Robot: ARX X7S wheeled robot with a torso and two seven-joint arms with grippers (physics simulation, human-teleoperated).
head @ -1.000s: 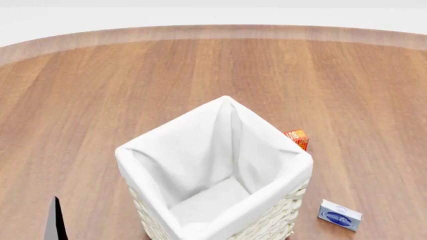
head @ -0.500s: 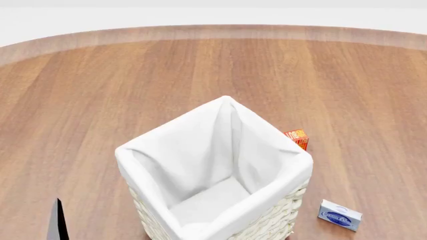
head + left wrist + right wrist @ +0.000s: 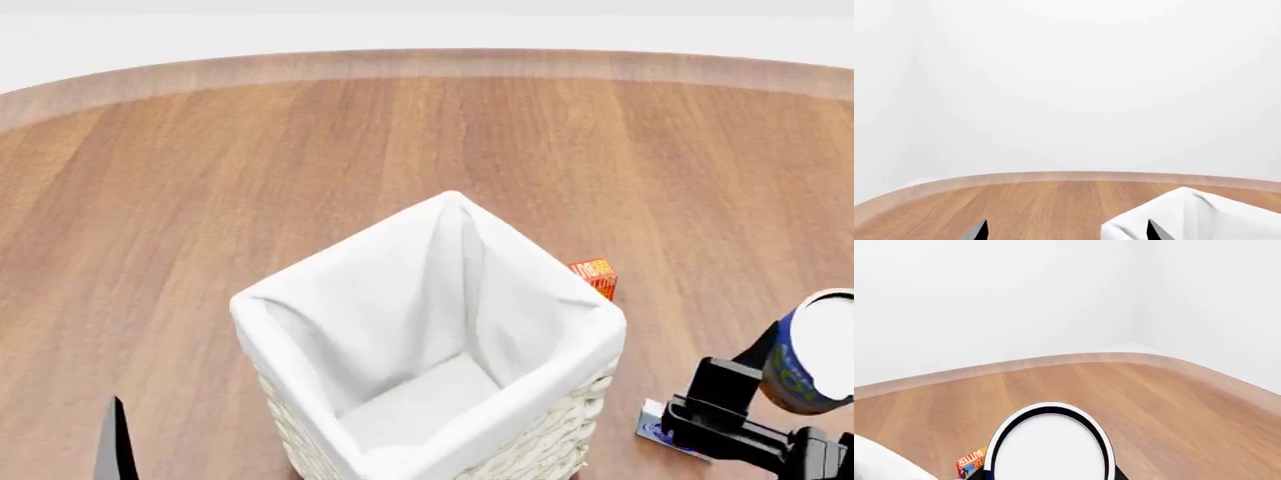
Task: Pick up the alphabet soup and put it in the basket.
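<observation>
Alphabet soup is lifted clear of the table, carried by the right gripper just beside the basket on its right; pickup appears complete, placement remains. Right fingers clamp the can's lower body. Left gripper fingertips stand spread apart, holding nothing, near the basket's rim.

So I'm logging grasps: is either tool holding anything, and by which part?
The right tool holds the alphabet soup by its side wall, lifted; the left tool is empty.
</observation>
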